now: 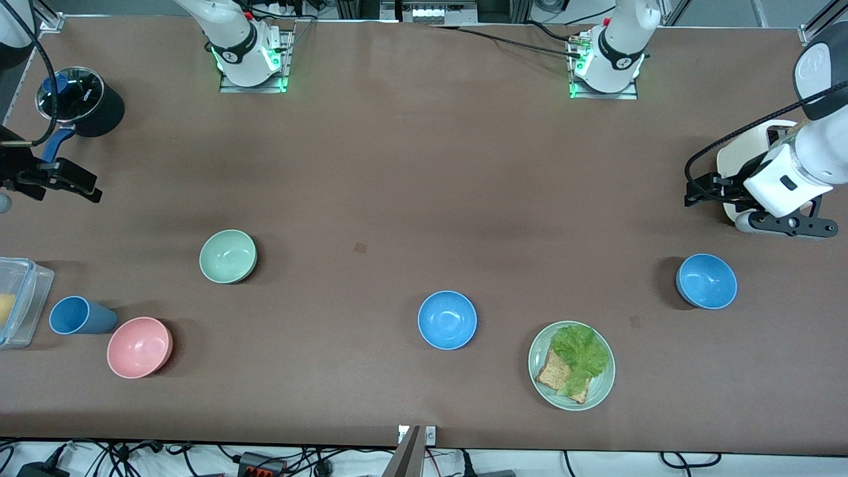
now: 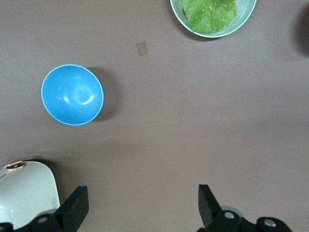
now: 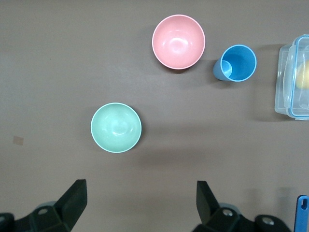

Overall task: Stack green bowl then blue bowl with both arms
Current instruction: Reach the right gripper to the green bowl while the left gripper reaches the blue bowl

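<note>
The pale mint-green bowl (image 1: 228,256) stands toward the right arm's end of the table; it also shows in the right wrist view (image 3: 116,127). One sky-blue bowl (image 1: 447,320) stands near the table's middle, nearer the front camera. A second blue bowl (image 1: 707,281) stands toward the left arm's end and shows in the left wrist view (image 2: 72,94). My right gripper (image 1: 81,184) is open and empty, up in the air at its end of the table (image 3: 140,205). My left gripper (image 1: 703,189) is open and empty over a white appliance (image 2: 144,208).
A pink bowl (image 1: 140,347), a blue tumbler (image 1: 76,315) and a clear container (image 1: 30,291) lie near the green bowl. A pale-green plate (image 1: 532,363) holds lettuce and toast. A black pot (image 1: 79,99) and the white appliance (image 1: 748,156) stand at the table's ends.
</note>
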You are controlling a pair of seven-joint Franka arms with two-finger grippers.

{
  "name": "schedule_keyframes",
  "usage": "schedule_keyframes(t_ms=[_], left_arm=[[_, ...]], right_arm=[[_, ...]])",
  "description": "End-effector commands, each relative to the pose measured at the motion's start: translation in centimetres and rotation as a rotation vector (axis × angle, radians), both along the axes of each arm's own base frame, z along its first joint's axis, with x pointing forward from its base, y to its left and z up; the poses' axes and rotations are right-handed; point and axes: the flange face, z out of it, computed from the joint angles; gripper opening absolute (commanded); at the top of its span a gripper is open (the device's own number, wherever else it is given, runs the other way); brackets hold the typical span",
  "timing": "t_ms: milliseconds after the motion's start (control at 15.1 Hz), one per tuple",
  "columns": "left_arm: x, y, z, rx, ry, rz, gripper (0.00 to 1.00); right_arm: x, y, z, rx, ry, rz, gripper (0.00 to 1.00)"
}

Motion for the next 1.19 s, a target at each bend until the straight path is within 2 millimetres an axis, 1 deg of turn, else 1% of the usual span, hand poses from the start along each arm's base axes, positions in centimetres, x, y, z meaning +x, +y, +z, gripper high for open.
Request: schedule_keyframes(t_ms=[0, 133, 265, 530, 663, 729, 862, 1061, 1127], left_arm=[[-0.4, 0.2, 0.5, -0.011, -0.003, -0.013, 1.0], [-0.1, 0.4, 0.6, -0.011, -0.003, -0.017, 1.0], [0.3, 1.2, 0.7, -0.018, -0.01, -0.008, 1.0], [0.3, 1.2, 0.6, -0.019, -0.009, -0.004, 1.0], [0.5, 1.3, 0.0, -0.019, 0.002, -0.003, 1.0], [0.6, 1.3, 0.1, -0.018, 0.001, -0.001, 1.0], [0.6, 1.4, 0.0, -0.02, 0.001, 0.001, 1.0], [0.9, 1.9, -0.4, -0.018, 0.004, 0.005, 1.0], [1.3, 2.7, -1.6, -0.01, 0.019, 0.015, 1.0]], right_arm=[[-0.8, 0.4, 0.3, 0.0, 0.025, -0.009, 1.0], [-0.7, 0.4, 0.2, 0.0, 0.022, -0.009, 1.0], [-0.7, 0.4, 0.3, -0.002, 0.019, -0.007, 1.0], [-0.8, 0.4, 0.3, -0.002, 0.019, -0.007, 1.0], [-0.6, 0.3, -0.3, 0.0, 0.03, -0.009, 1.0], [-0.4, 0.4, -1.2, 0.0, 0.045, -0.008, 1.0], [0.9, 0.4, -4.6, -0.002, 0.088, -0.008, 1.0], [3.2, 0.2, -11.3, -0.007, 0.151, -0.01, 1.0], [4.0, 0.0, -13.5, -0.01, 0.163, -0.012, 1.0]])
